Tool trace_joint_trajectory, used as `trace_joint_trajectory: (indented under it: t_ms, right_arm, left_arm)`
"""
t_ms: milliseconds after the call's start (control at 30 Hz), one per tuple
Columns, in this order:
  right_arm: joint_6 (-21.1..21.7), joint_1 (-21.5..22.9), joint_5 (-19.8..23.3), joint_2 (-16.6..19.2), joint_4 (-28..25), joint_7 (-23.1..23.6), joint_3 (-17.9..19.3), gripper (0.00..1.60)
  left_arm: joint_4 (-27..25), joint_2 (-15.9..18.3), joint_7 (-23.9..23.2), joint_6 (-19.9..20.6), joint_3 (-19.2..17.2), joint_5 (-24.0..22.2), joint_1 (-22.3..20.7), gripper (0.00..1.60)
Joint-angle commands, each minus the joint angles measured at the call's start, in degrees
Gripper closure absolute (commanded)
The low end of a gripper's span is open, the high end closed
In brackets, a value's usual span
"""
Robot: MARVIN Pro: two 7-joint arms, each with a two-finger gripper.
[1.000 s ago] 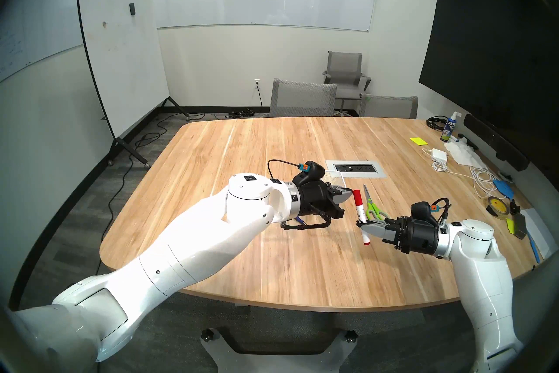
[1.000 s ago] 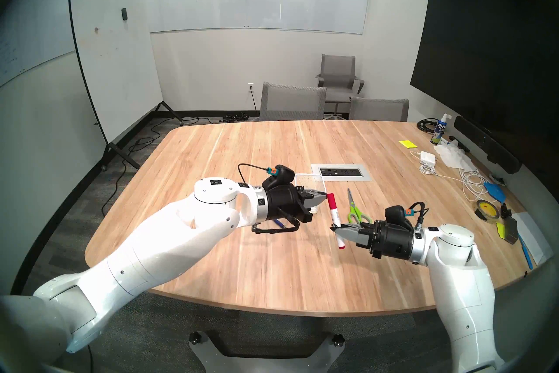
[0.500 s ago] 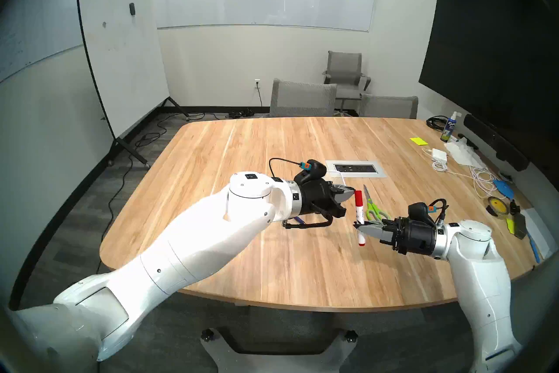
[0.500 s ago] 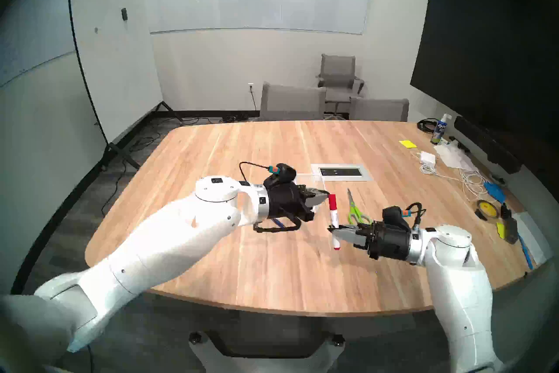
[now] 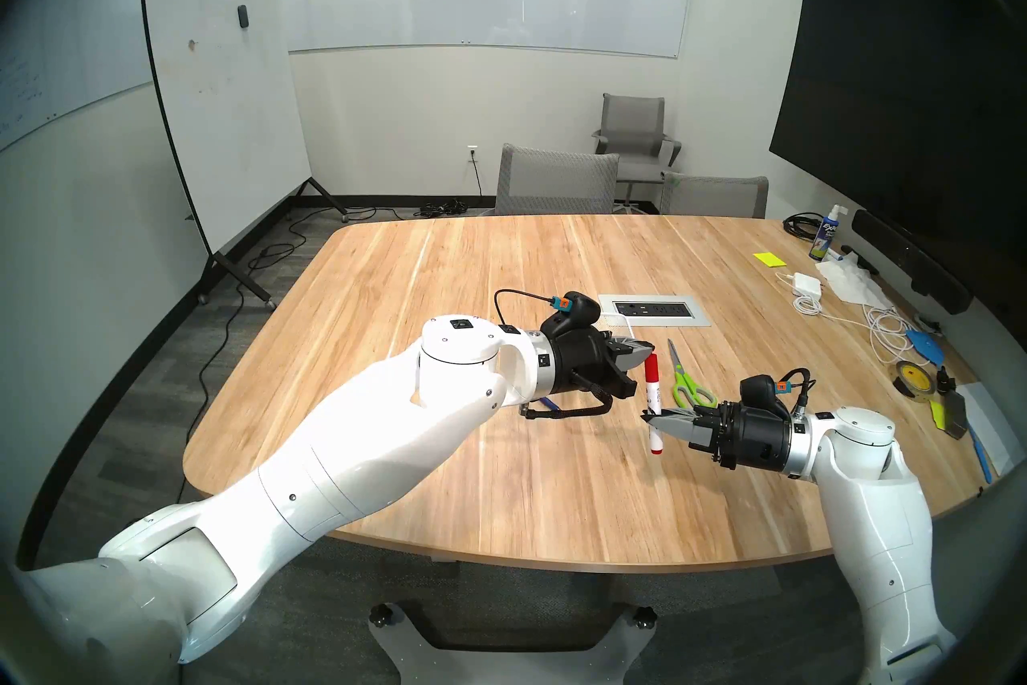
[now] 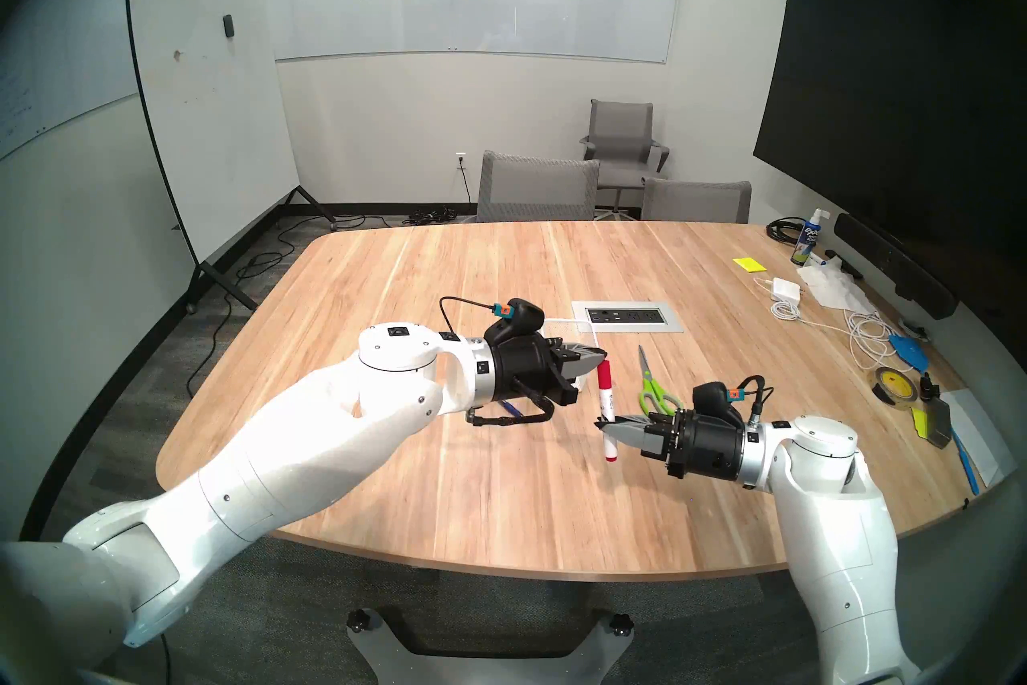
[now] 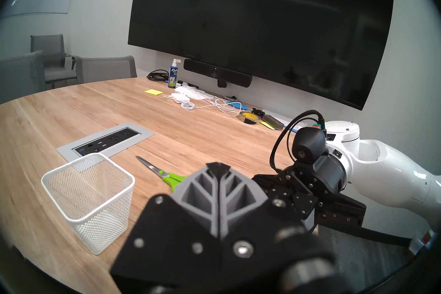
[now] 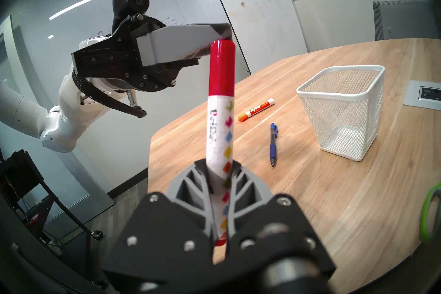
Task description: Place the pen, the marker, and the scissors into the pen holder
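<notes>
Looking down from the head's left eye, the right gripper point(image 5: 649, 417) is clamped on a thick white marker with a red cap point(image 5: 652, 397), held upright above the light wooden table point(image 5: 500, 472). The left gripper point(image 5: 649, 352) hangs just beside the marker's cap, its jaws pressed together on nothing. Small scissors with lime-green loop handles point(image 5: 684, 378) lie flat to the right of the marker.

From the head's right eye, the same holds: the marker point(image 6: 772, 397) stands in the right gripper point(image 6: 601, 426), and a slim blue ballpoint pen point(image 6: 511, 410) peeks out beneath the left gripper point(image 6: 601, 357).

Through the left wrist camera, the left gripper point(image 7: 217, 167) is fully shut and empty. A white wire-mesh pen holder point(image 7: 89, 200) stands upright and empty on the table, with the scissors point(image 7: 164, 175) lying just beside it.

Through the right wrist camera, the marker point(image 8: 220, 105) rises from between the right gripper's fingers point(image 8: 188, 187). The pen point(image 8: 272, 144) lies on the table between the pen holder point(image 8: 343, 109) and a white marker with an orange cap point(image 8: 256, 113).
</notes>
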Motion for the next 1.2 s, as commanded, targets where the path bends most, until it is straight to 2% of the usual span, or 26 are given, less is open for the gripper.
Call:
trace_joint_trajectory:
  t_ms: [0,300,533,633,1167]
  right_arm:
    - [0.1,0.7,0.4,-0.3,-0.8,0.1,0.0,1.6]
    - [0.2,0.8,0.5,-0.2,-0.6,0.0,0.3,1.6]
    - [0.2,1.0,0.5,0.1,-0.2,0.6,0.9,1.6]
    - [0.5,1.0,0.7,0.2,-0.4,0.8,1.3,1.6]
    - [2.1,0.8,0.9,-0.7,-2.2,1.4,2.2,1.6]
  left_arm:
    - [-1.1,-0.8,0.2,-0.6,-0.3,0.1,-0.5,1.6]
    - [-2.7,0.1,1.9,0.3,-0.8,0.1,-0.1,1.6]
    - [-6.6,3.8,4.6,0.0,-3.6,-0.9,2.3,1.6]
    - [-7.2,4.4,5.1,0.3,-3.8,-0.9,2.7,1.6]
    - [-3.8,2.2,3.9,-0.4,-0.7,-0.4,1.5,1.6]
